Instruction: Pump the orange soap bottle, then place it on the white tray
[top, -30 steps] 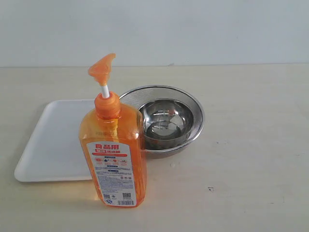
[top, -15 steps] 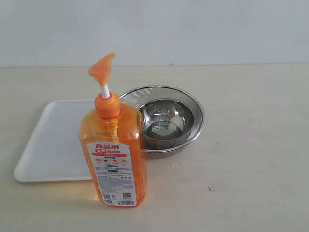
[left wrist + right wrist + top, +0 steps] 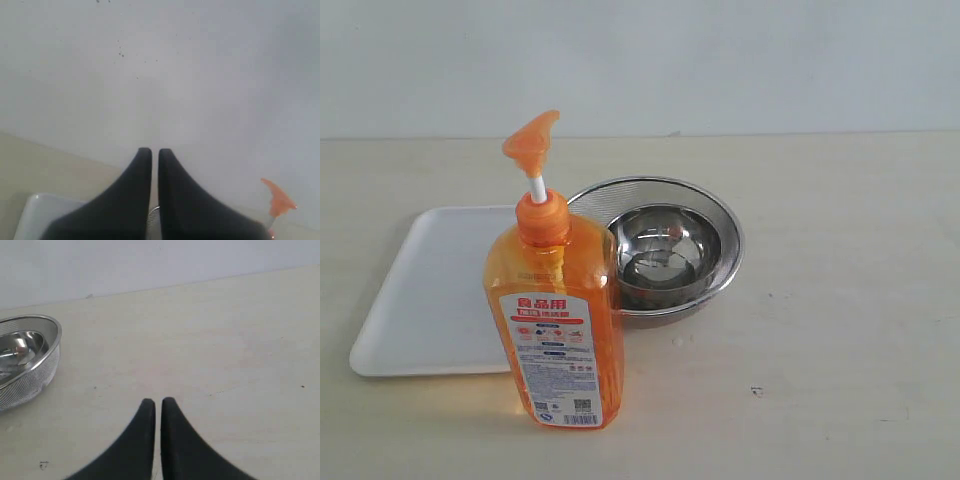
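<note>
The orange soap bottle [image 3: 558, 320] stands upright near the front of the table, pump head raised on its white stem, its base just off the front right corner of the white tray [image 3: 430, 300]. Neither arm shows in the exterior view. In the left wrist view my left gripper [image 3: 155, 151] is shut with nothing in it; the bottle's pump head [image 3: 278, 198] and a corner of the tray [image 3: 35, 210] show at the frame's edges, well away from the fingertips. My right gripper [image 3: 157, 401] is shut and empty above bare table.
A round metal mesh strainer [image 3: 725, 225] with a steel bowl [image 3: 665, 250] inside it stands right of the tray, just behind the bottle. The strainer [image 3: 42, 360] also shows in the right wrist view. A pale wall backs the table.
</note>
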Controlling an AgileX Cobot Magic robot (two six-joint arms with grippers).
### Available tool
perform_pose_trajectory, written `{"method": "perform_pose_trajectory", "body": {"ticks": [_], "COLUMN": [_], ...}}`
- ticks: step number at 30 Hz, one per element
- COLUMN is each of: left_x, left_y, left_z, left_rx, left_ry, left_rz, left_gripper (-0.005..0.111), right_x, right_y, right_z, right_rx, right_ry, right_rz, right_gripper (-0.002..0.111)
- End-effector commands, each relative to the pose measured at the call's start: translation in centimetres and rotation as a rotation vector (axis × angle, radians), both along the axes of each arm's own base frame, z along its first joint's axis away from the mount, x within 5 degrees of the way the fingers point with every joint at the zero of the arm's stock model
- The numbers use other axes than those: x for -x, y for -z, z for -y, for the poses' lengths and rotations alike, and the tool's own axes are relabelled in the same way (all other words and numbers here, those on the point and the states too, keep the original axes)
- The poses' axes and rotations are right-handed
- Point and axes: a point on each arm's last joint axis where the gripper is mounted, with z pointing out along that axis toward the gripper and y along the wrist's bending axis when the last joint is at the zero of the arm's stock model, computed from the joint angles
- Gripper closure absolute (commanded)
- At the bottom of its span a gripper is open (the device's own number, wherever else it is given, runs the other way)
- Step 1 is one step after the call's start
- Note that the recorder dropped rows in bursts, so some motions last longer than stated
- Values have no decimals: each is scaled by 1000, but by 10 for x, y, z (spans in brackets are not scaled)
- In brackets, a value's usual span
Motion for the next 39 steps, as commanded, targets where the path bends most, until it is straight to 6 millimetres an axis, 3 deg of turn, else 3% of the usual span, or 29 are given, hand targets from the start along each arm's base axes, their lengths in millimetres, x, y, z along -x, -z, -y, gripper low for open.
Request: {"method": "perform_pose_trajectory", "body": {"ticks": [1,9,14,21,25,26,29,32,34,36,39], "left_x": [1,3,-7,-40,-61,-74,-102,-133,-142,-140,-137], "left_y": [-5,-11,-40,-106,-127,-131,-131,-101,-88,-78,-49], "left_z": [-1,-2,-2,8,17,22,23,28,36,48,50], "left_rx": [31,61,60,-265,-538,-610,-629,-734,-653,-584,-516], "left_ry": [-11,-14,-17,45,142,207,227,341,410,515,512], "left_rz": [31,62,55,-2,-35,-79,-138,-256,-237,-92,11], "left_gripper": [102,102,102,102,102,102,102,102,102,102,102], "right_x": [0,0,0,0,0,0,0,0,0,0,0], "right_y": [-1,-1,-1,-1,-1,-1,-1,-1,-1,-1,-1], "right_z": [0,0,0,0,0,0,0,0,0,0,0], "right_rx": [4,4,4,5,5,5,5,5,5,5,5], "right_ry": [3,3,3,3,3,3,3,3,3,3,3], "right_rz": [16,16,16,10,9,9,9,9,9,9,9], "right_gripper": [108,108,108,108,108,108,108,108,108,108,108]}}
